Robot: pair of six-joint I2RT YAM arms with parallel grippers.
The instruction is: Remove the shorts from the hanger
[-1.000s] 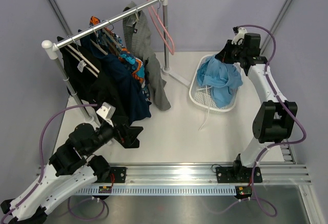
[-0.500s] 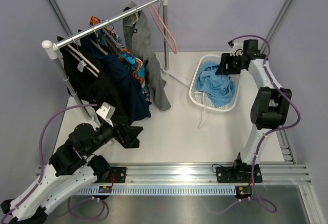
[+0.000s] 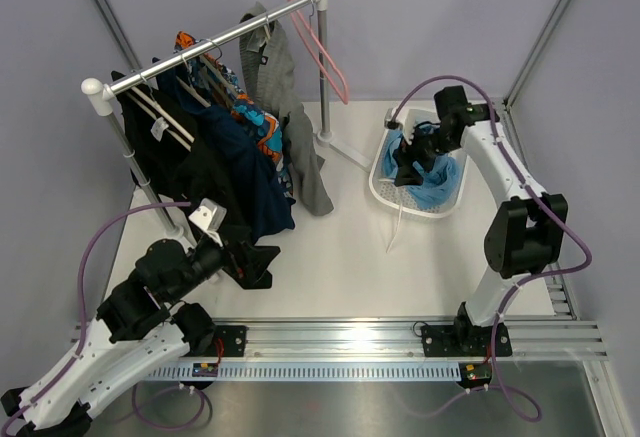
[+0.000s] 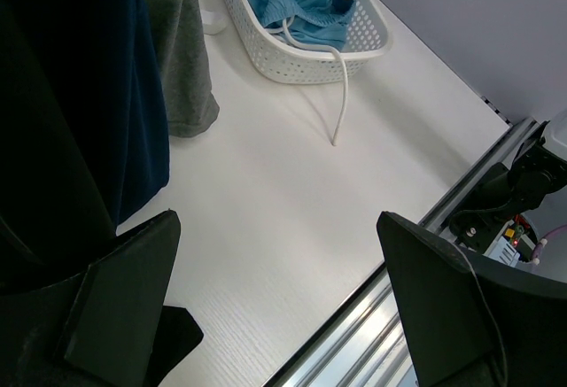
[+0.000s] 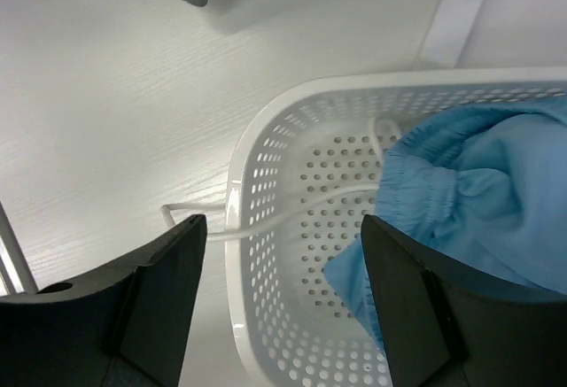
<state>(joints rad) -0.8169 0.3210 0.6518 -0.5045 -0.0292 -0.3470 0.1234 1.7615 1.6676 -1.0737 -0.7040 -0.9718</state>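
The right gripper (image 3: 408, 165) is hanging over the left part of the white basket (image 3: 380, 179), and in the right wrist view its jaws are standing wide apart, gripping nothing and touching nothing. Below it the light blue shorts (image 5: 478, 201) are lying crumpled inside the basket, mostly on its right side. Their white drawstring (image 3: 395, 227) is passing over the near rim and trailing onto the worktop (image 3: 350, 267). The left gripper (image 4: 279, 236) is also spread wide with nothing between its fingers. It is hovering well above the near left part of the worktop, just beside the dark clothes (image 3: 215, 172) on the rack, though I cannot tell if it is brushing them. The grey long-sleeved top is hanging from the metal rail (image 3: 215, 42) at the far side, and its lower end is reaching down to the worktop. To its left an orange-and-blue patterned garment (image 3: 262, 127) is hanging among the dark clothes, and a pink hanger (image 3: 328, 57) is hanging bare near the right end of the rail. The worktop is white with a faint wood grain. A silver aluminium track (image 3: 400, 342) is running along its near edge, and plain pale lilac walls are standing around the cell.
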